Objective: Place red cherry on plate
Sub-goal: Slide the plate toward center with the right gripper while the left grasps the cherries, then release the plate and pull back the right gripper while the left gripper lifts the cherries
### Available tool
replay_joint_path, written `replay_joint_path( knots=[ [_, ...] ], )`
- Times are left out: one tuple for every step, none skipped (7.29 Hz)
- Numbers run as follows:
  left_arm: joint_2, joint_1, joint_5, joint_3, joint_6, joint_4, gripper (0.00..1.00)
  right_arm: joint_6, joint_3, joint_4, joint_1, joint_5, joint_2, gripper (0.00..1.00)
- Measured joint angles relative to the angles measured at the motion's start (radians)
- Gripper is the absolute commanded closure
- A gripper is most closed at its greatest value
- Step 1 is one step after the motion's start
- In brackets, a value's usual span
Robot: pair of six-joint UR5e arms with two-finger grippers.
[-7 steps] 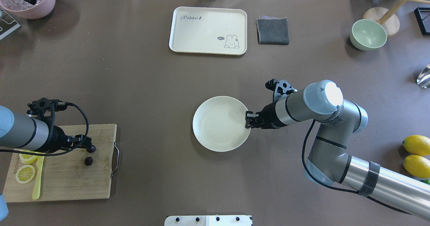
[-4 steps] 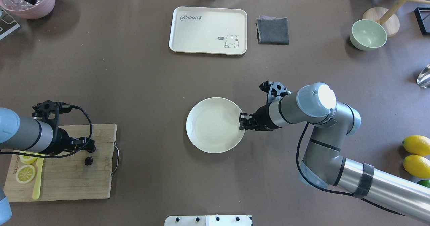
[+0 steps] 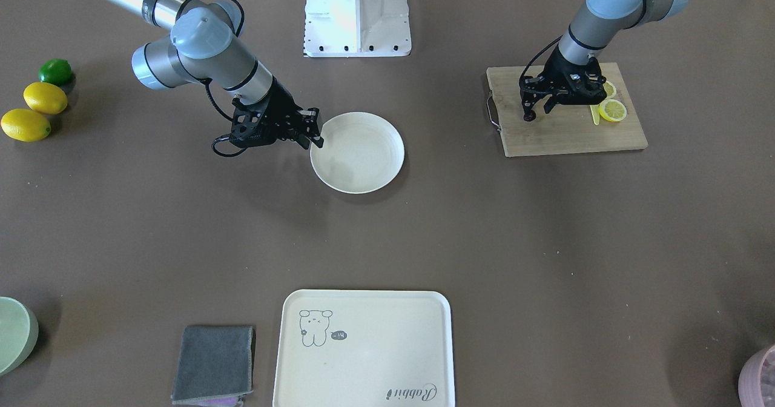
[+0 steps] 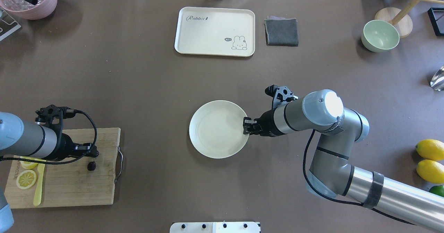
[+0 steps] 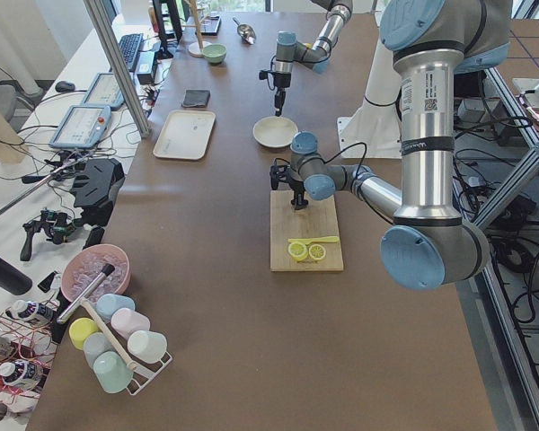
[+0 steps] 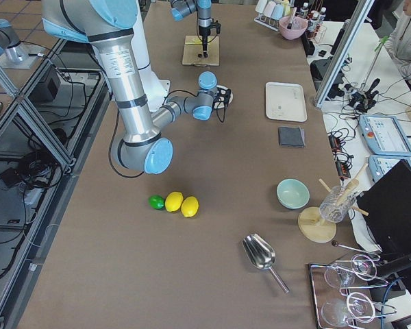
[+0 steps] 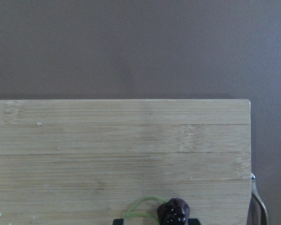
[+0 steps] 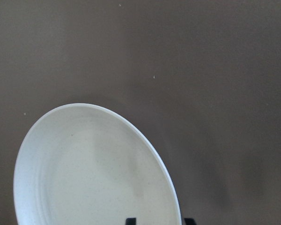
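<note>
The red cherry (image 4: 91, 165) (image 3: 530, 117) is a tiny dark pair on a thin green stem, lying on the wooden cutting board (image 4: 69, 188) at the near left. My left gripper (image 4: 94, 153) (image 3: 536, 113) is low over the board, closing around the cherry. In the left wrist view one cherry (image 7: 173, 212) and its stem loop sit between the fingertips. The plate (image 4: 218, 136) (image 3: 357, 152) (image 8: 93, 178) is round, cream-white and empty, mid-table. My right gripper (image 4: 245, 125) (image 3: 315, 131) is opening at the plate's right rim.
Lemon slices (image 4: 26, 178) and a yellow knife (image 4: 37, 191) lie on the board's left part. A cream tray (image 4: 215, 32), grey cloth (image 4: 281, 32) and green bowl (image 4: 380, 36) stand at the far side. Whole lemons (image 4: 430, 149) lie at the right edge.
My right gripper has slid the plate leftward in the overhead view, toward the cutting board. The left wrist has shifted slightly; its fingertips and the cherry stay where they were.
</note>
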Motion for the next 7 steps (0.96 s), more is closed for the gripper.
replay_joint_path(
  knots=[
    [-0.002, 0.006, 0.0, 0.0, -0.009, 0.0, 0.58, 0.004, 0.033, -0.036, 0.0, -0.001, -0.001, 0.0],
    [-0.003, 0.008, 0.0, 0.001, -0.013, 0.0, 0.74, 0.004, 0.054, -0.053, 0.003, 0.003, -0.007, 0.0],
    [-0.004, 0.009, 0.001, 0.003, -0.014, -0.001, 0.89, 0.003, 0.068, -0.059, 0.007, 0.008, -0.016, 0.0],
    [-0.005, 0.009, 0.005, 0.004, -0.015, -0.001, 1.0, 0.002, 0.085, -0.061, 0.013, 0.019, -0.032, 0.0],
    [-0.005, 0.01, 0.015, 0.005, -0.015, 0.0, 1.0, 0.001, 0.099, -0.062, 0.024, 0.039, -0.047, 0.0],
    [-0.007, 0.009, 0.022, 0.002, -0.015, 0.0, 1.0, 0.001, 0.108, -0.062, 0.038, 0.059, -0.057, 0.0],
    [-0.008, 0.005, 0.022, -0.007, -0.014, 0.001, 1.0, 0.0, 0.112, -0.062, 0.048, 0.073, -0.062, 0.0]
  ],
)
